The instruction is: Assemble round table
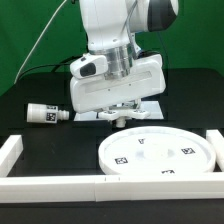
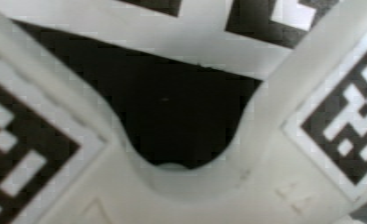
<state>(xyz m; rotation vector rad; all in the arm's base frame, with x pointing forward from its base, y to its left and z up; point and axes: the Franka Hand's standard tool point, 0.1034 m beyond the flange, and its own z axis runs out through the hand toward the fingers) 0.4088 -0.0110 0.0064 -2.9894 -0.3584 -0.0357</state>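
The exterior view was bright and even, and the light seemed to come from above. The white arm (image 1: 115, 35) and the round disc (image 1: 158, 152) looked very bright, almost washed out. The black table (image 1: 40, 140) stayed dark with hardly any glare, so shadows on it were hard to see. The picture was small and a bit grainy, and the marks on the disc were hard to read. The wrist view was very close and blurry. Its black-and-white tags (image 2: 349, 110) had soft, fuzzy edges, and the white parts looked grey and dim.
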